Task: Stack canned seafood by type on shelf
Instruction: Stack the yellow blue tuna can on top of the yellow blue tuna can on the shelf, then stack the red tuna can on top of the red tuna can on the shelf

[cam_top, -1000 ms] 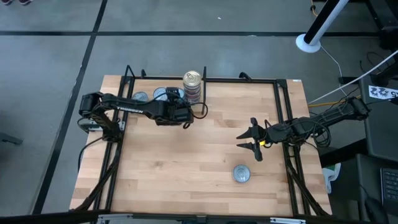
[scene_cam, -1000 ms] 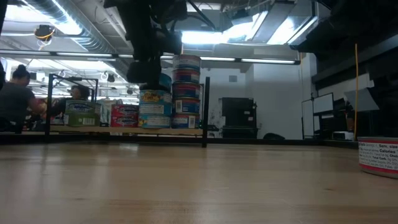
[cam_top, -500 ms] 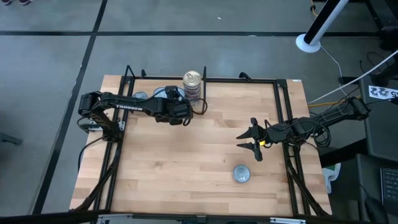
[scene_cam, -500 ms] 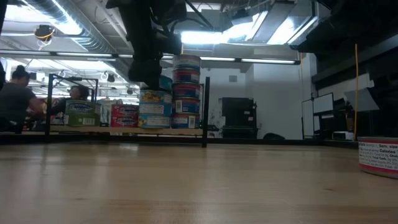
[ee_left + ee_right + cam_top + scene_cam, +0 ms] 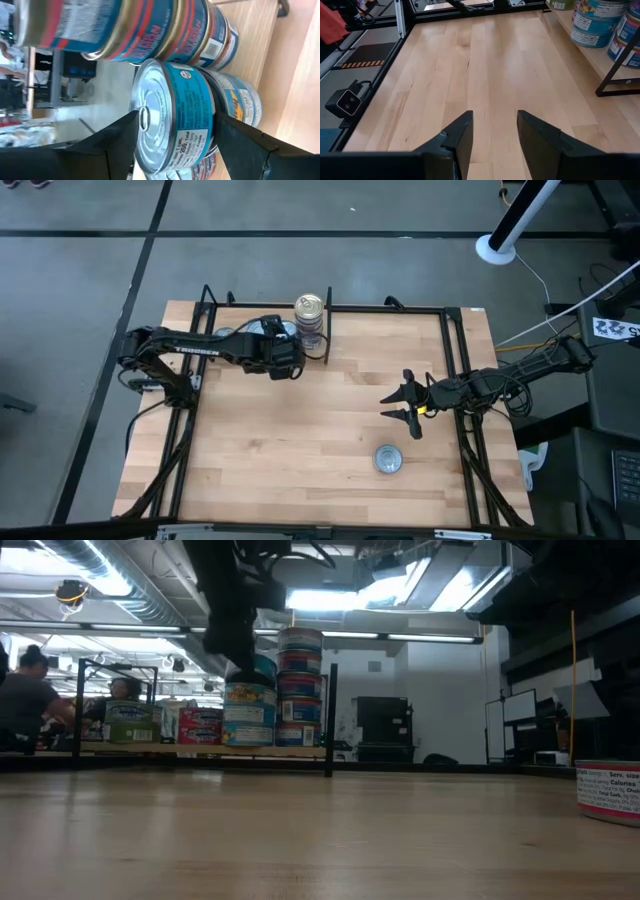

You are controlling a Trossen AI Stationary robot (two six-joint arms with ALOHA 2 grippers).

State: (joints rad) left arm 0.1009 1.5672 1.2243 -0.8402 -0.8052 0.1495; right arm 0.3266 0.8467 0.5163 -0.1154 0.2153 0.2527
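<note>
We see the left gripper (image 5: 284, 348) at the far edge of the shelf (image 5: 320, 430), reaching in among the stacked tins beside the short black divider bar (image 5: 327, 330). Its wrist view shows the two dark fingers (image 5: 107, 142) set on either side of a teal-labelled tin (image 5: 175, 120) with a silver pull-tab top — the jaws stand wide enough to straddle it, one finger against the lid end and the other at the base end, so they look closed onto it. That tin sits on top of another tin in a short stack (image 5: 250, 705), just beside a taller stack (image 5: 300, 685) of red-and-blue labelled tins, whose gold top (image 5: 309, 307) shows from above.

The right gripper (image 5: 405, 410) waits above the board's right half, well apart from the stacks, its fingers (image 5: 457, 137) spread with only bare wood between them. One lone tin (image 5: 388, 459) stands near the front of the board — its red-and-white label (image 5: 608, 790) shows at the low view's right edge.
</note>
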